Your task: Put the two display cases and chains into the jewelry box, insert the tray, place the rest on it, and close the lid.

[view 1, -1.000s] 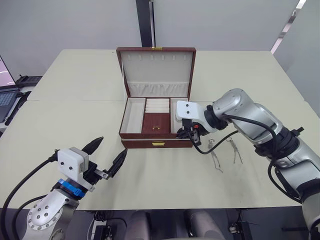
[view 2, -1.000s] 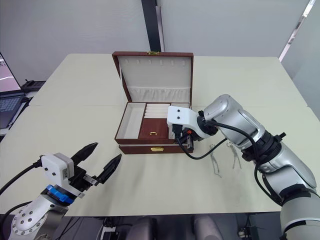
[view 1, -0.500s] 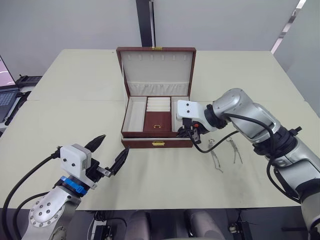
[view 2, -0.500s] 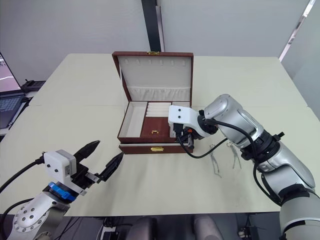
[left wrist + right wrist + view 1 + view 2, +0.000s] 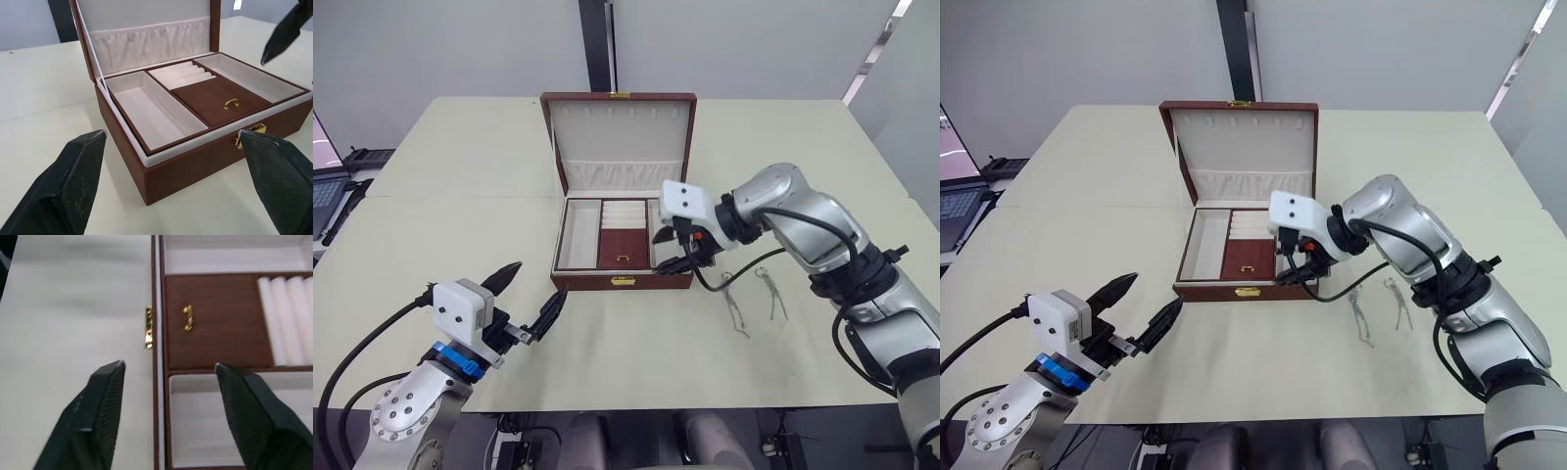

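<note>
Fingers (image 5: 107, 406) apart; jewelry box (image 5: 622, 281) clasp faces robot, long axis left-right.

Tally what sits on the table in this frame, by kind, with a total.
Jewelry box, lid open, tray seated inside: 1
Long silver chains on the table beside the box: 2
Total: 3

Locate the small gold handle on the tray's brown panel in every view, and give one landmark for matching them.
Left eye view: gold handle low on the tray's centre brown panel.
Right eye view: handle on the same panel, beside the right gripper.
Left wrist view: handle on the panel, behind the clasp.
Right wrist view: handle beside the clasp.
Shared landmark: the gold front clasp.
</note>
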Robot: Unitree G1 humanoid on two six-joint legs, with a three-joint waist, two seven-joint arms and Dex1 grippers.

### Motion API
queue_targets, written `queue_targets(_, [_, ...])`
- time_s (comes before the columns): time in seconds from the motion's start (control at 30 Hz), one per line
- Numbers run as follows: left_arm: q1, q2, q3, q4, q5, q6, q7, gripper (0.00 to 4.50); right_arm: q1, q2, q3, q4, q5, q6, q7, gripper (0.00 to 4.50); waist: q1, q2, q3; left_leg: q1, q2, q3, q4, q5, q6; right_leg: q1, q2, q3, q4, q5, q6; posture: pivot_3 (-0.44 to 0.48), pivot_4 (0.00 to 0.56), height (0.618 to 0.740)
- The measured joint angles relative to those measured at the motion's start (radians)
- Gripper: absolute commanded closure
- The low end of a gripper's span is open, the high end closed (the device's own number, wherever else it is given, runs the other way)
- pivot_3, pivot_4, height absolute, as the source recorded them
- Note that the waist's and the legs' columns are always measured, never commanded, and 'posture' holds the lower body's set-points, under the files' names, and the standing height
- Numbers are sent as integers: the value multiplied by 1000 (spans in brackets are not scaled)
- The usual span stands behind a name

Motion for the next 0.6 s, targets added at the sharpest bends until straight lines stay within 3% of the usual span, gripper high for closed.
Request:
queue_targets(0.1, [-12,3,-1,0,-1,2,1,0,2,119,-132,134,25,-74,-111,1226,-5,-1,0,0,0,0,0,0,0,0,0,0,0,0,0,0,150,740])
queue_targets(0.23, [-27,8,-3,4,-1,2,-3,0,65,222,-259,238,68,-237,-185,2528,-8,-1,0,-2,0,-1,-1,0,0,0,0,-1,-2,0,0,0,150,740])
queue_targets(0.47, [-53,27,-3,17,-1,2,-17,0,213,288,-263,324,68,-417,-204,4375,-12,-1,0,-4,0,-2,-1,0,0,0,0,-2,-3,0,0,0,150,740])
queue_targets(0.6, [-65,36,-3,24,-1,2,-27,0,240,292,-219,374,17,-467,-205,4480,-19,-1,0,-3,0,-2,-1,0,0,0,0,-2,-2,0,1,0,150,740])
